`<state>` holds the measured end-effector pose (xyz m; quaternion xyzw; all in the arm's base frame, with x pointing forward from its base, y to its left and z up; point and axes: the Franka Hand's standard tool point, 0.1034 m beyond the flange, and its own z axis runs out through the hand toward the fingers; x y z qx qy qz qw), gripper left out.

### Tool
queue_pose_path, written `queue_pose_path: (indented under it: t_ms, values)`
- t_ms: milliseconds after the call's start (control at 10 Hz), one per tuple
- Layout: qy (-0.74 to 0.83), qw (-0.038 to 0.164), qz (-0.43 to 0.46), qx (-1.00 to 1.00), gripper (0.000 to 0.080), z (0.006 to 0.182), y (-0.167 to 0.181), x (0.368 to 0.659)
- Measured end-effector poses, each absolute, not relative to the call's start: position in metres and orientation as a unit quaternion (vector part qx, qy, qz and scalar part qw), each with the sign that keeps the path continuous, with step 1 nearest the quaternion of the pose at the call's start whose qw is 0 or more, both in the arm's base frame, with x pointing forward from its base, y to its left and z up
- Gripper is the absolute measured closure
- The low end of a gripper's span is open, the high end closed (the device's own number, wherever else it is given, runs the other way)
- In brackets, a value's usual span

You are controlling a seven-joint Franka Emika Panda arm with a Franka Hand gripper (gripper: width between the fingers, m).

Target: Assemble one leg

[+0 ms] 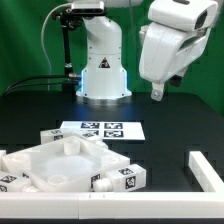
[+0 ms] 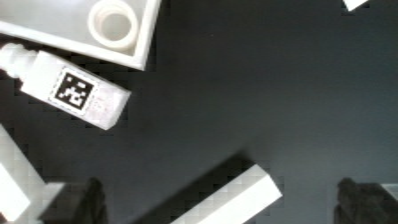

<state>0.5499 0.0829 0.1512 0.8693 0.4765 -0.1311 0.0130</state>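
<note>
The hand (image 1: 158,95) hangs high above the desk (image 1: 170,140). Its fingers (image 2: 71,200) are apart and grip nothing. The leg (image 1: 116,180) lies on its side well below the hand, off toward the exterior view's left of it, just outside the outer wall of the tabletop (image 1: 60,160). This shallow tray has a round socket (image 2: 111,22) in the corner nearest the leg. Under the hand, between its fingers, a white bar (image 2: 240,195) lies on the desk.
</note>
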Motion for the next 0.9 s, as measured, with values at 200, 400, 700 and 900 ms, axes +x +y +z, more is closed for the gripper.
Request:
queue_pose_path:
  t_ms: [200,400,700,900]
  values:
    - [0.477,0.013,-0.131,0.869,0.015,0.151,0.083,0.55]
    - [0.477,0.013,-0.131,0.869,0.015,0.151,0.083,0.55]
    - [0.55,0.003,-0.083,0.831,0.015,0.141,0.059,0.567]
    - [0.58,-0.005,-0.06,0.813,0.015,0.123,0.048,0.58]
